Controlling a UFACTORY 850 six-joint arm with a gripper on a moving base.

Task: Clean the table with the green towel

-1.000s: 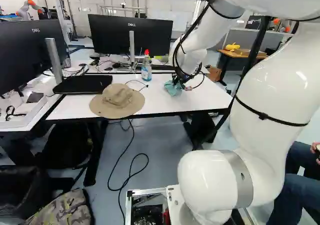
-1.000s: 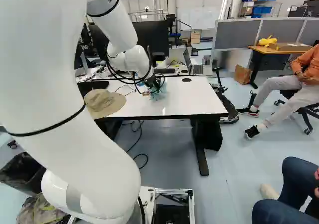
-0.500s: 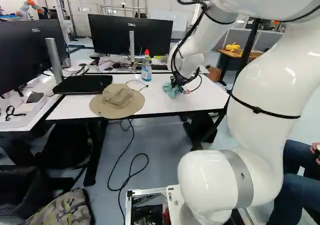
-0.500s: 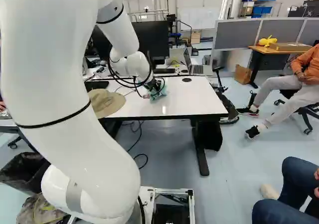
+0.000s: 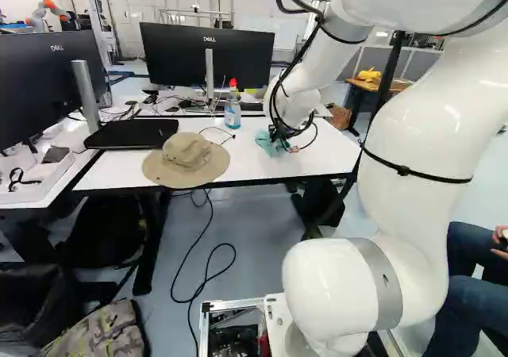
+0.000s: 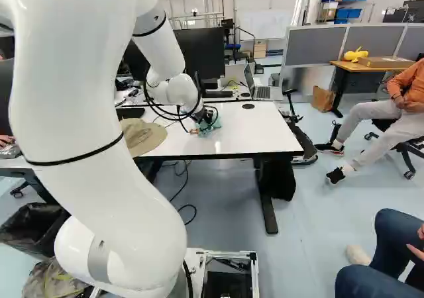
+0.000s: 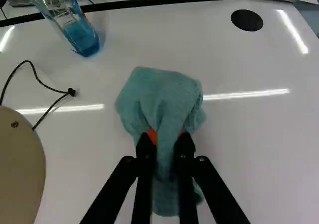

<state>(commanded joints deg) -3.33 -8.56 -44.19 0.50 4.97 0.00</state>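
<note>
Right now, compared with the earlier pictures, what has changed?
The arm has swung a little, and its claw, shut on the green towel, has carried it slightly across the table, toward the hat and nearer the base. Nothing was visibly let go. The hat, the spray bottle and the base stayed put.

White rectangular tabletop (image 5: pixel 246 163) with black edging, 1 crumpled green cloth towel (image 7: pixel 159 97) bunched on it.
In the left base view, 1 tan wide-brimmed fabric hat (image 5: pixel 186 160) lies at the front edge, with 1 flat black slab (image 5: pixel 131 133) behind it to the left; 1 clear bottle of blue liquid with a red top (image 5: pixel 232 115) stands upright near the back edge, apart from the towel; 1 thin black cord (image 7: pixel 36 78) runs out beside the hat; 1 round black disc (image 7: pixel 247 20) sits near the back edge.
</note>
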